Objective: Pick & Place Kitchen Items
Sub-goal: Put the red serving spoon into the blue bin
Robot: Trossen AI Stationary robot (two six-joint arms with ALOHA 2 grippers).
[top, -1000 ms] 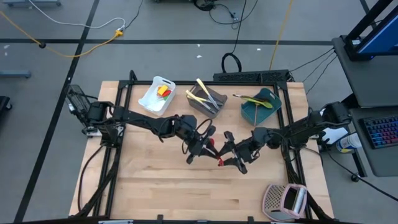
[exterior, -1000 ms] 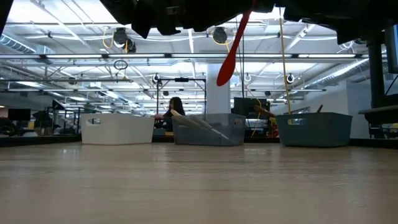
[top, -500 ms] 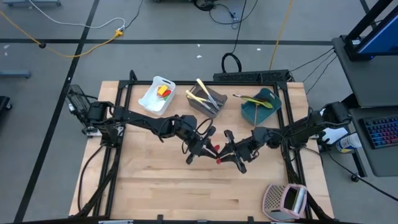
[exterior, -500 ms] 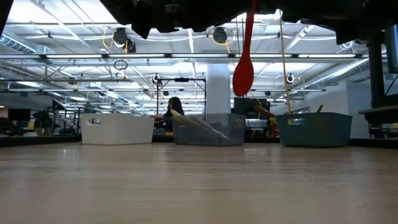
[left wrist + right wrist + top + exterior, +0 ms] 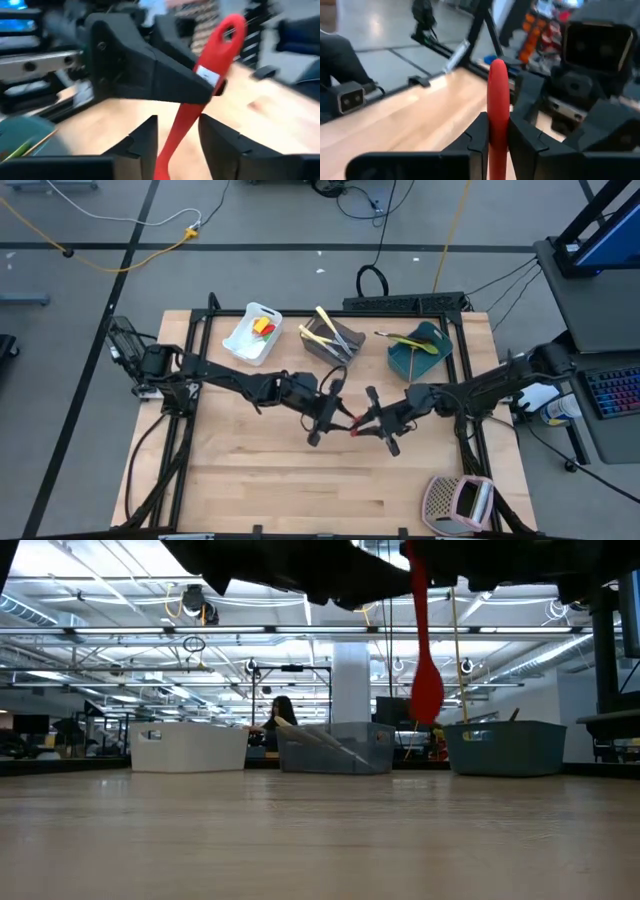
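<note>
A red spoon (image 5: 427,690) hangs upright above the middle of the table, bowl down. From above it shows only as a red spot (image 5: 352,427) between my two grippers. My right gripper (image 5: 497,125) comes in from the table's right (image 5: 372,420) and is shut on the spoon's handle. My left gripper (image 5: 178,127) comes in from the table's left (image 5: 335,420) and is open. Its fingers stand on either side of the handle, lower down than the right gripper; I see no touch. My right gripper pinches the spoon's handle (image 5: 210,82) between its two fingers, a little below the end with the hanging hole (image 5: 232,25). The fingers (image 5: 479,134) come roughly level from the table's right and lie across the handle. The spoon hangs upright, bowl (image 5: 427,698) downward, clear of the table.
At the far side stand a white tub (image 5: 240,340) with red and yellow items, a grey tub (image 5: 322,350) with cream utensils and a teal tub (image 5: 410,362) with lime ones. A pink-sided basket (image 5: 458,500) lies at the near right corner. A person (image 5: 282,712) is beyond the table.
The red spoon has swung from a tilt, bowl toward the table's left, to hanging straight down. It has also drifted toward the table's right edge. Both arms have shifted a little the same way.
</note>
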